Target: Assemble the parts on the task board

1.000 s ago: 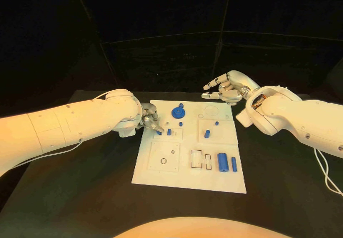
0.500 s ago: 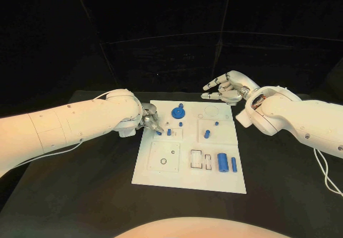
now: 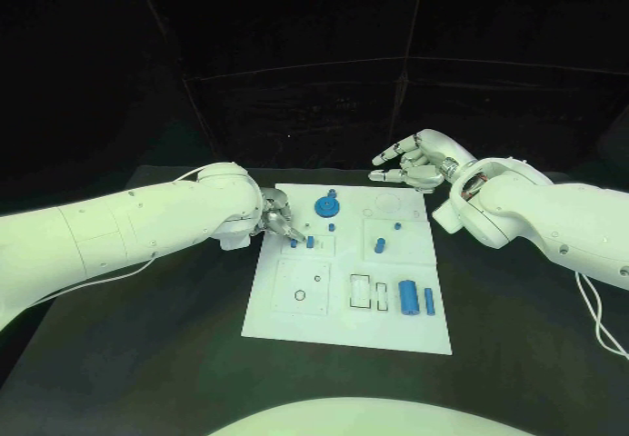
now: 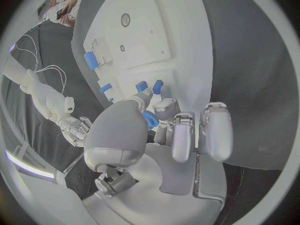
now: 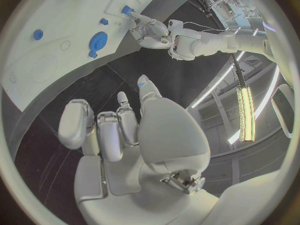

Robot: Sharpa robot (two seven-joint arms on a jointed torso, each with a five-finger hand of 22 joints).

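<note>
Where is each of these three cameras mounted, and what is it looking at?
Head view: on the robot's head, looking down at the task board; both arms show.
Left wrist view: behind the left hand, whose fingers pinch a blue part over the board.
Right wrist view: behind the empty right hand, off the board.
All three share the board.

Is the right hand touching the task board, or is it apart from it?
Apart. In the right wrist view, the right hand has its fingers spread over the dark table, with a clear gap to the task board edge.

Dim, dark backdrop — a ceiling strip light (image 5: 248,112) glares; wrist views' edges bend, perhaps soften.
</note>
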